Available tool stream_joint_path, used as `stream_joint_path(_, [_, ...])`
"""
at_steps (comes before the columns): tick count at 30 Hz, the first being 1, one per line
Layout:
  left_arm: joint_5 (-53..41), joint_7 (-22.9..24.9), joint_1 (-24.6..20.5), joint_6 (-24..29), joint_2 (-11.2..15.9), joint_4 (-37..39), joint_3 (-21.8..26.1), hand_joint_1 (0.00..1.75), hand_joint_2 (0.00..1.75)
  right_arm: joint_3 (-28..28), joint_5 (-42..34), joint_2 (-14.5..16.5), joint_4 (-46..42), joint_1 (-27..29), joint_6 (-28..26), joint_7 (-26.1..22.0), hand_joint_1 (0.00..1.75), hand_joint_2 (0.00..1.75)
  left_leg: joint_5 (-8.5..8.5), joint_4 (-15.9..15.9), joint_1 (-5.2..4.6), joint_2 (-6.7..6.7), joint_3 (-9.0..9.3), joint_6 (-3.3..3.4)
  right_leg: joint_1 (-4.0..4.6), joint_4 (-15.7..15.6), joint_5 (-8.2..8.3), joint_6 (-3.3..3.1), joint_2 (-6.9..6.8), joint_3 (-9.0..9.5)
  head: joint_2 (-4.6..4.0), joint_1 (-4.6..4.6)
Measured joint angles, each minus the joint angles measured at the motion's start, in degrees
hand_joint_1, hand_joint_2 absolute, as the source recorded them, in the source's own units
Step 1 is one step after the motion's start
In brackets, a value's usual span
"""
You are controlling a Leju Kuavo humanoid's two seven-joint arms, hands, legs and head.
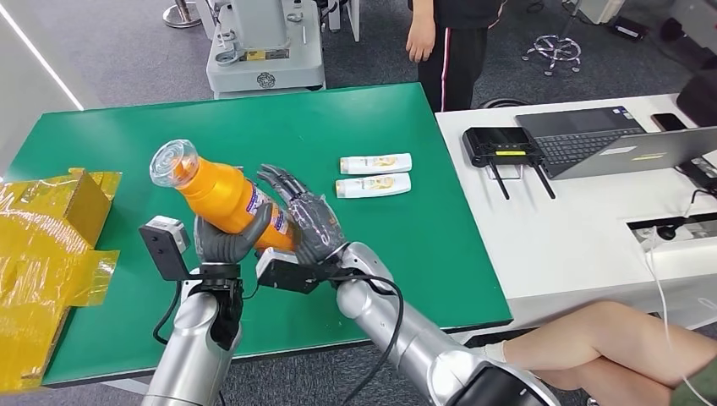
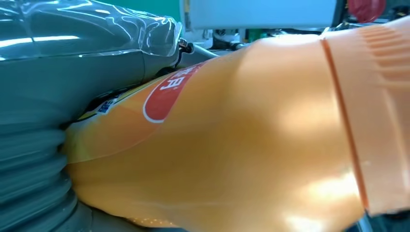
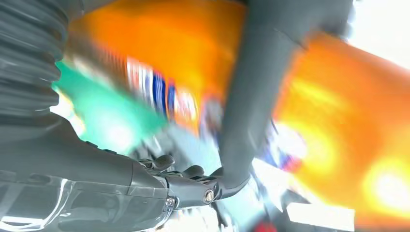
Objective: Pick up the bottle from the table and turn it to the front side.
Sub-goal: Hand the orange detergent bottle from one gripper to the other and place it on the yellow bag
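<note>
An orange bottle (image 1: 220, 194) with a clear cap (image 1: 173, 162) is held slanted above the green table (image 1: 406, 245), cap up and to the left. My left hand (image 1: 224, 241) grips its lower body from below, one finger across the label. My right hand (image 1: 311, 224) lies against the bottle's right side near its base, fingers stretched up past it, not wrapped round. The left wrist view has the orange body (image 2: 241, 145) with a red label patch close against my left hand (image 2: 43, 96). In the blurred right wrist view the bottle (image 3: 159, 34) sits just beyond my right hand (image 3: 72, 164).
Two white tubes (image 1: 374, 163) (image 1: 372, 185) lie right of centre on the table. Yellow taped cardboard (image 1: 51, 245) sits at the left edge. A white desk at right carries a laptop (image 1: 609, 139) and router (image 1: 503, 144). A person (image 1: 452, 42) stands behind; another's leg (image 1: 609, 338) is front right.
</note>
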Motion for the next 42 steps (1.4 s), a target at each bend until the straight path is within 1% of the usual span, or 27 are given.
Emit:
stream_joint_path(3, [-0.17, 0.00, 0.08, 0.14, 0.26, 0.00, 0.00, 1.75, 1.75, -0.31, 0.55, -0.51, -5.66, 2.02, -3.31, -0.59, 0.00, 1.75, -0.01, 0.00, 0.00, 0.08, -0.01, -0.01, 0.00, 0.00, 0.00, 0.00, 0.08, -0.03, 0.00, -0.01])
stream_joint_path(7, [-0.23, 0.00, 0.23, 0.16, 0.41, 0.00, 0.00, 1.75, 1.75, -0.70, 0.64, -1.10, -10.02, 3.21, -4.32, -0.91, 0.00, 1.75, -0.01, 0.00, 0.00, 0.07, -0.01, -0.01, 0.00, 0.00, 0.00, 0.00, 0.08, -0.04, 0.00, -0.01])
stream_joint_path(10, [-0.33, -0.03, 0.24, 0.30, 0.54, 0.00, 0.04, 1.75, 1.75, -0.90, 0.22, -1.52, -12.78, 4.53, -6.76, -2.15, 0.00, 1.75, -0.01, 0.00, 0.00, 0.07, -0.01, -0.01, 0.00, 0.00, 0.00, 0.00, 0.08, -0.03, -0.01, -0.01])
stream_joint_path(19, [-1.09, -0.15, 1.61, 0.82, 1.30, 0.00, 0.67, 1.75, 1.75, -0.08, -5.19, -1.88, -25.06, 7.26, -12.39, -6.85, 0.00, 1.75, -0.01, -0.01, 0.00, 0.08, -0.03, -0.02, 0.00, 0.00, 0.00, -0.01, 0.09, -0.06, 0.00, 0.00])
stream_joint_path(24, [-1.67, -0.50, 2.45, 1.17, 1.75, -0.07, 1.56, 1.75, 1.75, 2.04, -9.73, -2.29, -31.89, 9.27, -14.53, -9.50, 0.00, 1.75, -0.01, -0.02, 0.00, 0.07, -0.03, -0.02, 0.00, 0.00, -0.01, -0.01, 0.08, -0.06, 0.00, 0.00])
stream_joint_path(27, [-2.91, -0.48, 2.95, 1.69, 2.03, -0.72, 2.33, 1.75, 1.75, 3.29, -10.60, -2.60, -37.01, 11.35, -15.14, -10.11, 0.00, 1.75, -0.01, -0.02, 0.00, 0.07, -0.03, -0.02, 0.00, 0.00, -0.01, -0.01, 0.08, -0.06, 0.00, 0.00])
stream_joint_path(31, [-7.28, 1.51, 2.74, 3.30, 2.82, -2.57, 2.90, 1.75, 1.75, 4.23, -11.01, -2.76, -42.52, 14.21, -15.20, -10.32, 0.00, 1.75, -0.01, -0.02, 0.00, 0.07, -0.04, -0.02, 0.00, 0.00, -0.02, -0.02, 0.07, -0.06, 0.00, 0.01])
stream_joint_path(33, [-10.06, 2.73, 1.81, 4.44, 3.63, -3.88, 2.96, 1.75, 1.75, 4.60, -11.92, -2.87, -43.86, 15.51, -15.06, -10.32, 0.00, 1.75, -0.01, -0.02, 0.01, 0.07, -0.04, -0.02, 0.00, 0.00, -0.01, -0.02, 0.08, -0.06, 0.00, 0.01])
stream_joint_path(36, [-13.66, 3.74, -0.58, 6.45, 5.99, -5.98, 3.36, 1.75, 1.75, 5.22, -13.80, -3.15, -44.86, 17.22, -14.13, -10.31, 0.00, 1.75, 0.01, -0.03, 0.01, 0.09, -0.04, -0.04, 0.01, 0.03, 0.00, -0.03, 0.10, -0.06, 0.00, 0.00])
stream_joint_path(39, [-17.07, 3.02, -3.01, 7.87, 9.50, -8.15, 4.16, 1.75, 1.75, 5.86, -15.37, -3.56, -45.40, 18.56, -13.38, -10.32, 0.00, 1.75, 0.03, -0.03, 0.03, 0.12, -0.02, -0.06, 0.03, 0.06, 0.01, -0.04, 0.13, -0.08, 0.00, -0.01])
stream_joint_path(42, [-21.02, 0.87, -6.29, 8.03, 14.08, -9.05, 4.62, 1.75, 1.75, 6.40, -16.28, -4.09, -45.75, 19.59, -12.92, -10.32, 0.00, 1.75, 0.05, -0.03, 0.05, 0.09, -0.02, -0.10, 0.05, 0.11, -0.01, -0.07, 0.11, -0.09, 0.00, 0.00])
